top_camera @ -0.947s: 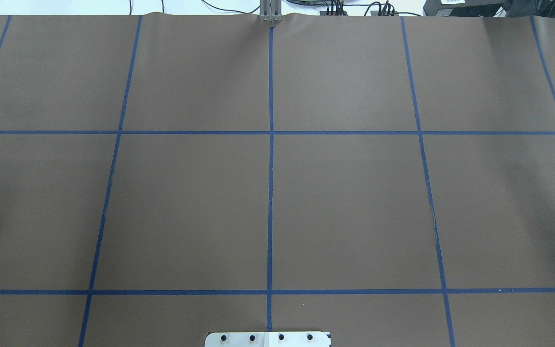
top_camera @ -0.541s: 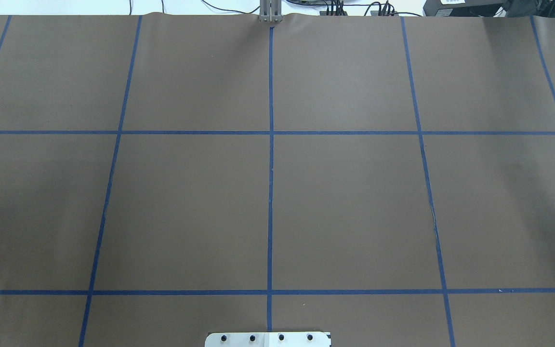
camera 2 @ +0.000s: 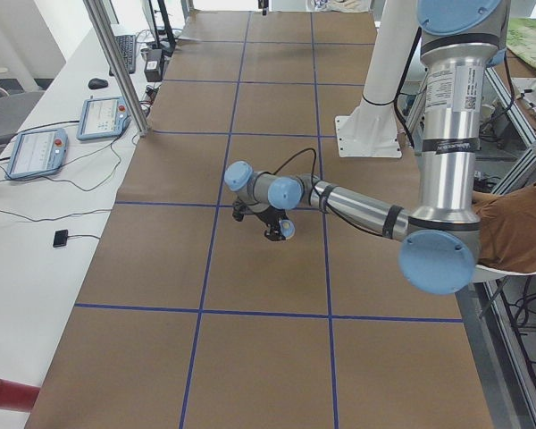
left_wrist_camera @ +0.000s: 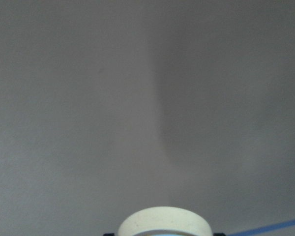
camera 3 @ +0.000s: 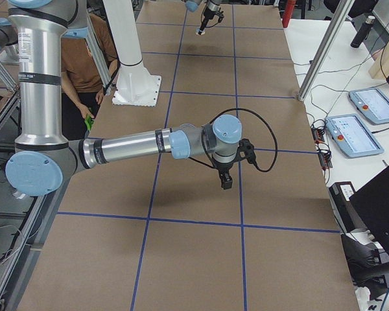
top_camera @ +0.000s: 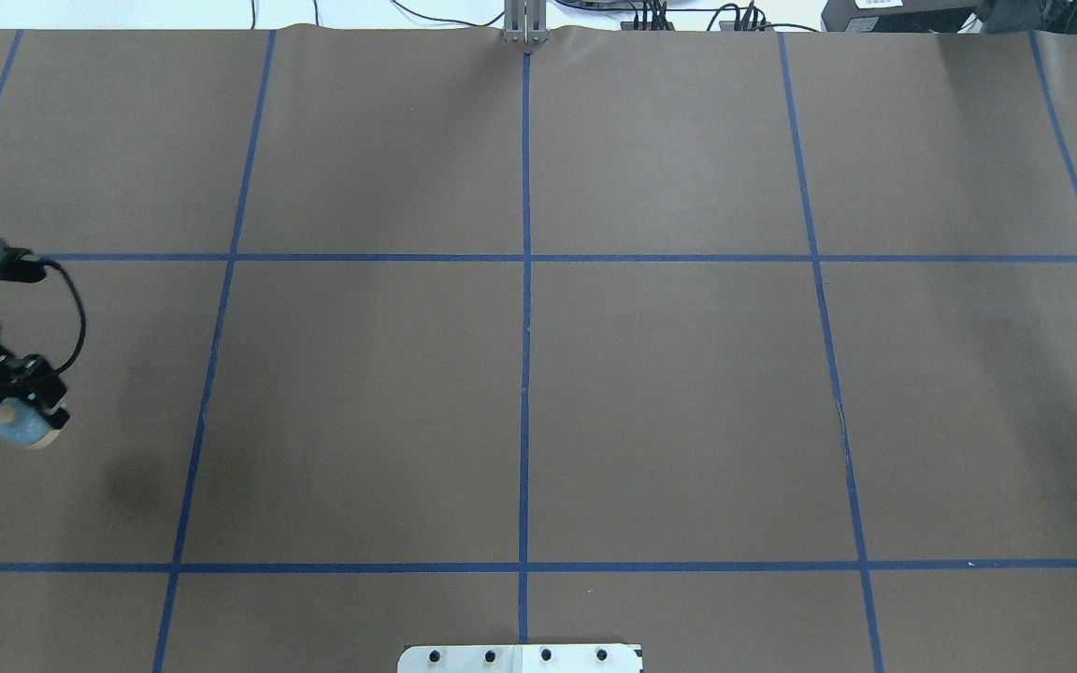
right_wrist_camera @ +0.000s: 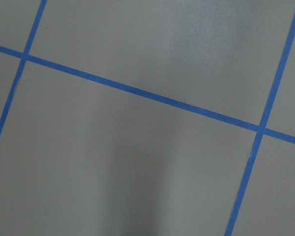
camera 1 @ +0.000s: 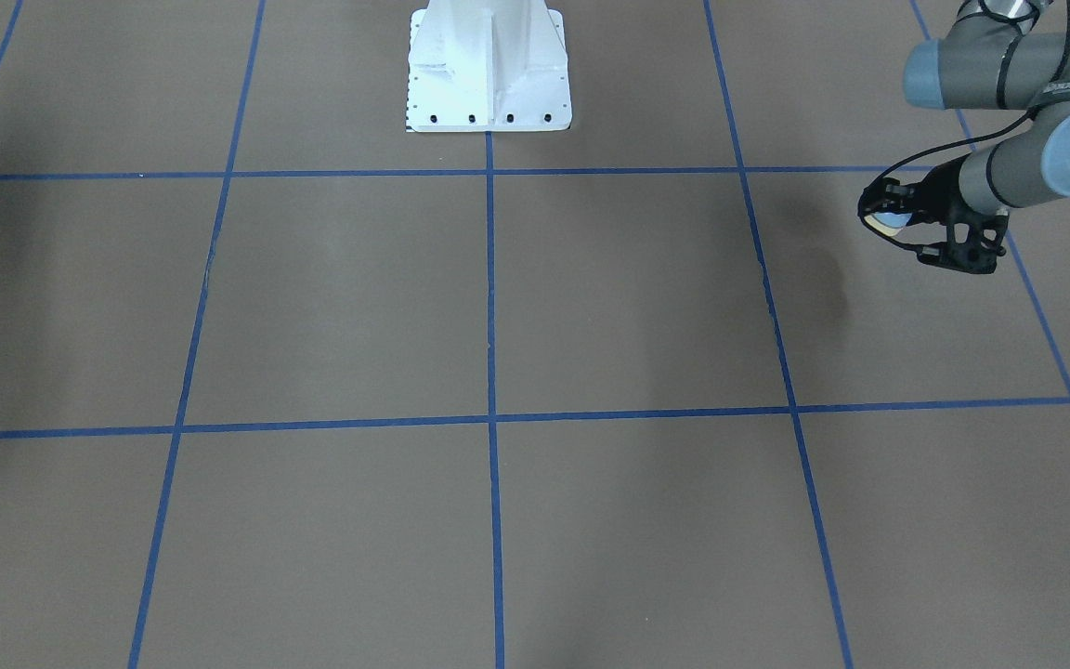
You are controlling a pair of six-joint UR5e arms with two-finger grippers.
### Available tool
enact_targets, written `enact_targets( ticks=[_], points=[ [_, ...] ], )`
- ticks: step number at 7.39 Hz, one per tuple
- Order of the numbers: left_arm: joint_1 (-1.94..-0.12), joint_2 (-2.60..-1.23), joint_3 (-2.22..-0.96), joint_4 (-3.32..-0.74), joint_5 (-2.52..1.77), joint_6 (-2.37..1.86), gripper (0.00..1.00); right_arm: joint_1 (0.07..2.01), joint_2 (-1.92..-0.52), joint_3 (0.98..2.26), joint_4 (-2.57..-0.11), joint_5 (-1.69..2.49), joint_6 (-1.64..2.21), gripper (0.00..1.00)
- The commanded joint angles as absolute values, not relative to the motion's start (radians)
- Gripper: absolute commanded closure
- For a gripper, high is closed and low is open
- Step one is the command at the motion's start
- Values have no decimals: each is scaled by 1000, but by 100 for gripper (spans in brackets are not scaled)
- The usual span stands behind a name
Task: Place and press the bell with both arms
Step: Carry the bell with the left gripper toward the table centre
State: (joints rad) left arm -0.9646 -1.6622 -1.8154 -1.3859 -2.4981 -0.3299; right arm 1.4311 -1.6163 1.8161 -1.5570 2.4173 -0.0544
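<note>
Inspector: While the left gripper (top_camera: 26,404) pinches the bell (top_camera: 24,422) above the surface (top_camera: 520,374), near its left edge, placing is in hand.
Clerk: And the right gripper (camera 3: 225,182)?
Inspector: Empty; whether open or closed cannot be told. Next move, I judge: lower the bell level, release, press.

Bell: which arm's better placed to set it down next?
Left. The left gripper is closed on the bell, over the table on the robot's left side. The right gripper hangs apart from it, and its wrist view shows no bell.

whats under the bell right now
Only bare brown table paper and a shadow; the bell, in the left hand, hangs above it. The patch directly beneath is clear.
</note>
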Motion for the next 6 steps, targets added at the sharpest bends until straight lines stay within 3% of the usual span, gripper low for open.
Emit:
enact_targets(
  ticks=[1,3,6],
  points=[
    [-890,-1968,-1780,-1197,-2497,-412,100,1422,-1618,1809,-1557,2415,-54,0],
    [-795,-2278,-1590,-1166,-2439,-547,100,1422,-1627,1807,-1559,2416,-54,0],
    [-691,-2660,-1101,-1263,-2416,-673,100,1420,-1626,1796,-1559,2418,-51,0]
  ],
)
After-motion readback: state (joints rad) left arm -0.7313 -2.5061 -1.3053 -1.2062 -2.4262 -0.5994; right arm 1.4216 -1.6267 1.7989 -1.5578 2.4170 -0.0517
